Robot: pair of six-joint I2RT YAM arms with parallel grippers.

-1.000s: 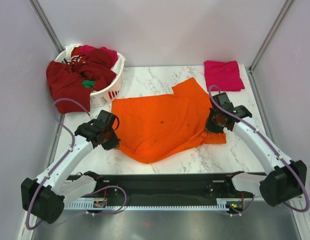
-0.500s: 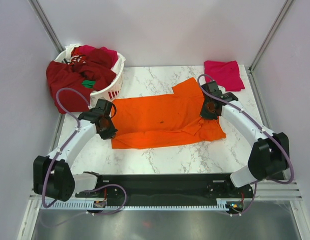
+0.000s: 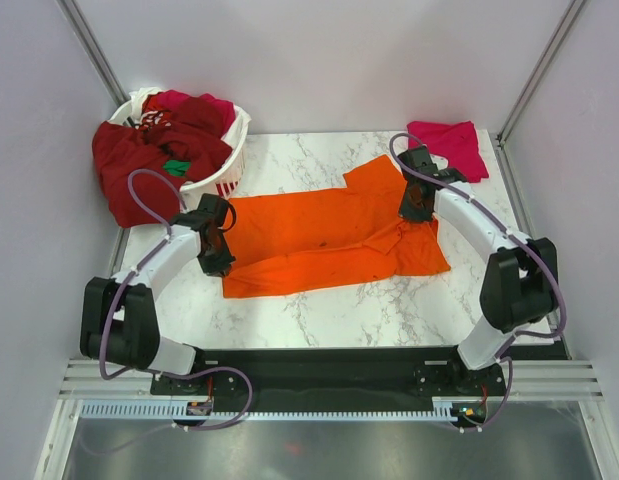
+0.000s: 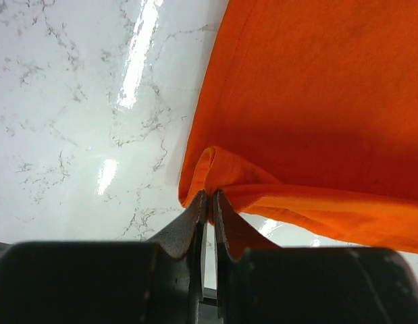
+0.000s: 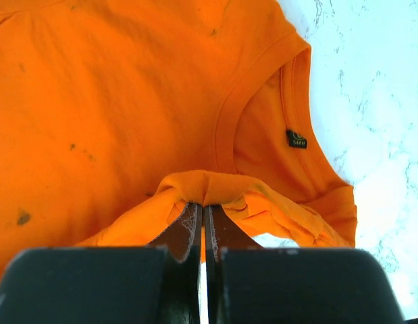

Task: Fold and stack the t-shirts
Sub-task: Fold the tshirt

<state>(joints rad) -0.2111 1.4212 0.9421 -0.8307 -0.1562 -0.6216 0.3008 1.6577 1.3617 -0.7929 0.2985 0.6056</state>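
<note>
The marble table [image 3: 319, 310] fills mid-frame, and the bright orange t-shirt [image 3: 319, 235] lies across its centre, doubled into a long rumpled band. At upper left, dark red shirts [image 3: 139, 165] spill from a white basket [image 3: 227, 182]. A folded magenta shirt [image 3: 451, 148] sits upper right. The left gripper [image 4: 209, 199] pinches the orange shirt's left edge and the right gripper [image 5: 202, 210] pinches a bunch by the collar, both clamped narrow on cloth

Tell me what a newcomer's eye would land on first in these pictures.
The bright orange shirt lies spread across the middle of the marble table, partly folded over. The left pincer pinches its left edge and the right pincer pinches cloth near the collar, both shut on it. Next come the white basket heaped with dark red shirts at the far left, and a folded pink shirt at the far right corner.
</note>
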